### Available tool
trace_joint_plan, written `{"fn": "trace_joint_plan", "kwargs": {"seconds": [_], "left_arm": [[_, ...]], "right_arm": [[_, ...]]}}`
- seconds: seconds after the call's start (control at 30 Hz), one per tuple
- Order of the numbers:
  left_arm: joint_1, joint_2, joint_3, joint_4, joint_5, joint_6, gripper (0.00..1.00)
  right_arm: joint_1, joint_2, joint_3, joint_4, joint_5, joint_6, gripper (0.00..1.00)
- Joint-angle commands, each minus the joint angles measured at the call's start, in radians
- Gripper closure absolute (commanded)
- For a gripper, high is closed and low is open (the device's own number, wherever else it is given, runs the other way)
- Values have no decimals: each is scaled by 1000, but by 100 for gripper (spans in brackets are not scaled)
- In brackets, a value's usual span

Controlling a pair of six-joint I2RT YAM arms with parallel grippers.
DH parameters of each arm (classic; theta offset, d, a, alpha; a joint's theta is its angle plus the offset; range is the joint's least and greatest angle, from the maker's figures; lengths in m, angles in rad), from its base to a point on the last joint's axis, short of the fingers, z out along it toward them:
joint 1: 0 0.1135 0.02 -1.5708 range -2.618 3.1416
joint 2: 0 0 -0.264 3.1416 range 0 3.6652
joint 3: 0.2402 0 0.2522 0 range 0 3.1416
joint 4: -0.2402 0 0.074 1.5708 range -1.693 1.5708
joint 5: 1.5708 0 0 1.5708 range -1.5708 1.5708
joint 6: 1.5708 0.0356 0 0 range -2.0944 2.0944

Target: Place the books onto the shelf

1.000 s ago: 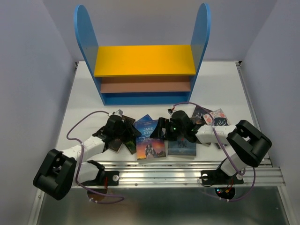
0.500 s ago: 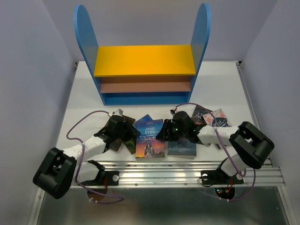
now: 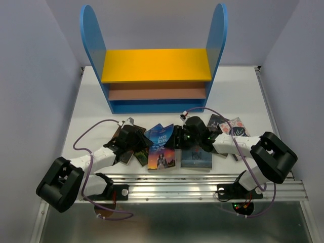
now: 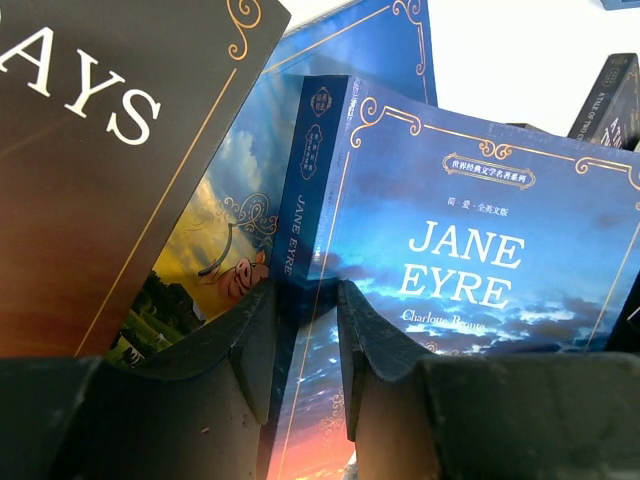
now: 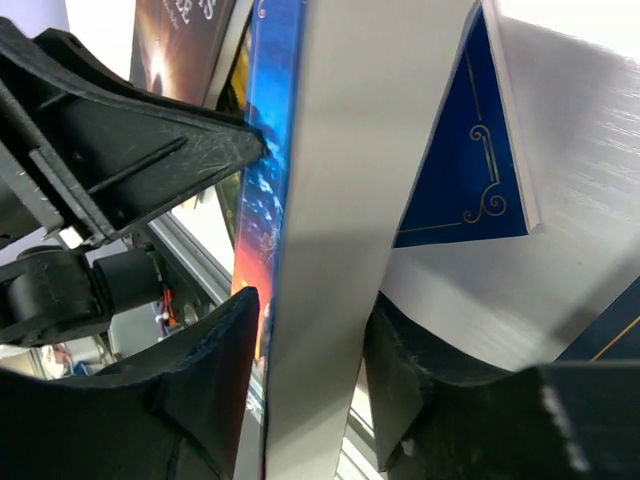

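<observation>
Both grippers are now clamping Jane Eyre (image 3: 162,150), which is looking narrower than a second ago, tipping up off the smooth white table (image 3: 91,109). From above, the left gripper (image 3: 146,148) and right gripper (image 3: 177,140) are flanking it, with the round-topped blue and yellow shelf (image 3: 156,65) standing behind. On the left wrist, ridged black fingers (image 4: 255,345) are pinching its glossy spine. On the right wrist, fingers (image 5: 215,350) are squeezing its pale page edge, while the covers beyond are showing only as cut-off slivers.

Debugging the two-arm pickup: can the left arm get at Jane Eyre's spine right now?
Likely yes: the left gripper is closed on the spine of Jane Eyre, a finger on each side. The pig-cover book beside it lies outside the jaws.
</observation>
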State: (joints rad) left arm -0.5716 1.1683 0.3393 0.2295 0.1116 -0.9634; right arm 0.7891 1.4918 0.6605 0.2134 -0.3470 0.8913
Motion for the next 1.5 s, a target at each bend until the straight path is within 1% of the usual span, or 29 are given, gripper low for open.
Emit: {"fn": "trace_joint_plan", "kwargs": {"seconds": [0.0, 0.07, 0.1, 0.17, 0.23, 0.3, 0.33, 0.37, 0.4, 0.43, 0.47, 0.5, 0.53, 0.63, 0.73, 0.8, 0.83, 0.9, 0.93, 1.0, 1.03, 1.17, 1.27, 1.3, 1.37, 1.4, 1.43, 1.47], "left_arm": [[-51, 22, -10, 4, 105, -46, 67], [-51, 19, -11, 4, 103, -46, 67], [-53, 14, -11, 4, 103, -46, 67], [-51, 8, -6, -2, 108, -41, 67], [-51, -10, 15, -30, 115, -26, 64], [-51, -39, 39, -56, 120, 9, 53], [-51, -61, 55, -74, 120, 23, 32], [-51, -111, 90, -117, 112, 40, 24], [-51, -140, 110, -143, 102, 78, 11], [-51, -175, 133, -169, 94, 97, 1], [-51, -240, 179, -215, 70, 113, 1], [-53, -271, 200, -226, 62, 132, 1], [-53, -329, 237, -226, 74, 182, 1], [-51, -424, 277, -228, 95, 250, 1], [-53, -478, 313, -208, 117, 301, 1], [-53, -490, 328, -188, 146, 365, 1], [-53, -501, 325, -162, 189, 406, 1], [-51, -518, 307, -122, 214, 419, 1], [-51, -536, 294, -93, 224, 425, 1], [-53, -553, 262, -17, 282, 431, 1], [-53, -564, 254, 4, 342, 436, 1], [-51, -598, 225, 121, 486, 445, 1], [-51, -625, 196, 175, 523, 427, 1], [-53, -630, 193, 180, 534, 427, 7], [-51, -634, 184, 192, 539, 413, 24], [-53, -634, 182, 194, 537, 411, 41], [-51, -633, 181, 195, 537, 411, 49], [-53, -625, 182, 197, 542, 411, 53]], "right_arm": [[39, 18, 80, 159, -55, 26, 61], [39, 24, 97, 112, -34, 6, 71], [39, 27, 102, 100, -23, -2, 99], [39, 15, 100, 87, 3, -28, 99], [39, -2, 108, 69, 23, -89, 99], [39, -53, 113, 66, 32, -138, 99], [39, -77, 114, 66, 61, -155, 99], [39, -103, 113, 66, 83, -182, 99], [39, -161, 113, 66, 126, -198, 99], [39, -194, 113, 63, 150, -213, 99], [39, -226, 113, 63, 172, -235, 99], [39, -287, 114, 60, 186, -250, 99], [39, -315, 119, 55, 203, -270, 99], [39, -402, 165, -5, 209, -308, 99], [39, -453, 223, -62, 189, -336, 99], [30, -501, 254, -95, 172, -345, 99], [30, -513, 308, -124, 158, -356, 99], [30, -518, 365, -196, 137, -365, 99], [30, -522, 387, -210, 85, -365, 99], [30, -548, 393, -210, 31, -353, 99], [30, -557, 396, -210, 2, -347, 99], [30, -579, 419, -210, -44, -341, 99], [30, -555, 444, -210, -110, -342, 99], [30, -548, 448, -210, -118, -342, 99], [30, -547, 452, -210, -118, -357, 99], [30, -545, 455, -210, -110, -359, 99], [30, -542, 458, -210, -109, -361, 99], [30, -530, 459, -210, -113, -361, 99]]}}
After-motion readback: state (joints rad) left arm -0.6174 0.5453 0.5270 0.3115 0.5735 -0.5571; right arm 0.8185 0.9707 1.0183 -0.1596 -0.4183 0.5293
